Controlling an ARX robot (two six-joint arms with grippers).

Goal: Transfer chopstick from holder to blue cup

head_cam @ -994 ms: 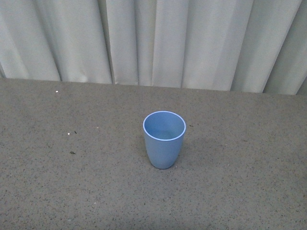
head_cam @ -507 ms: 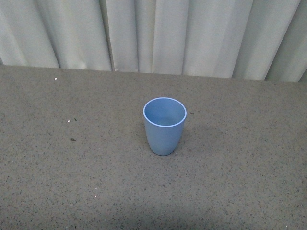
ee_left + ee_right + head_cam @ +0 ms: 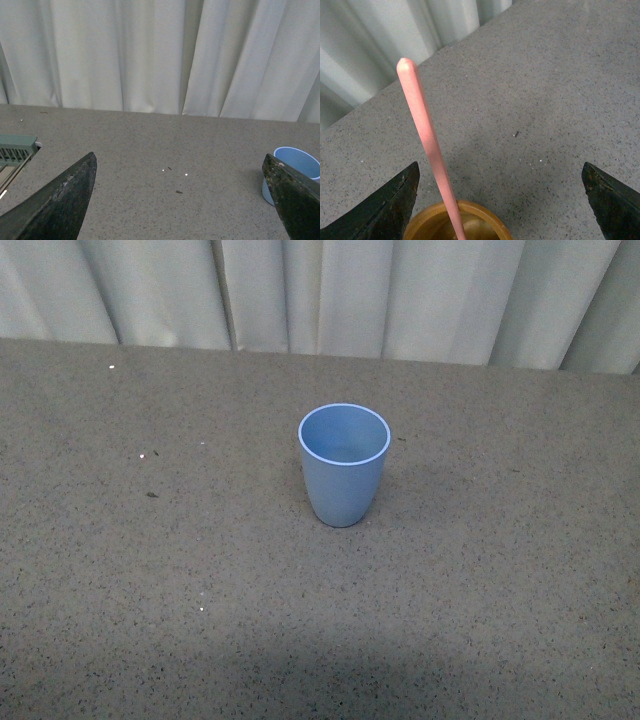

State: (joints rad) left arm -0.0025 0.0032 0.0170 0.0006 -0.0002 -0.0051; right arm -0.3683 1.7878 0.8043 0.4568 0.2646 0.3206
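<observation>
Standing in a brown holder [image 3: 490, 218] is the slim, round-tipped pink chopstick [image 3: 425, 135]; the right hand [image 3: 500, 166] gapes wide, empty.

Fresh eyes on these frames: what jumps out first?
The blue cup, upright and alone on the grey table in the front view. Then the pink chopstick in the right wrist view, rising from a brown round holder between the fingers of the open right end effector, not gripped.
</observation>
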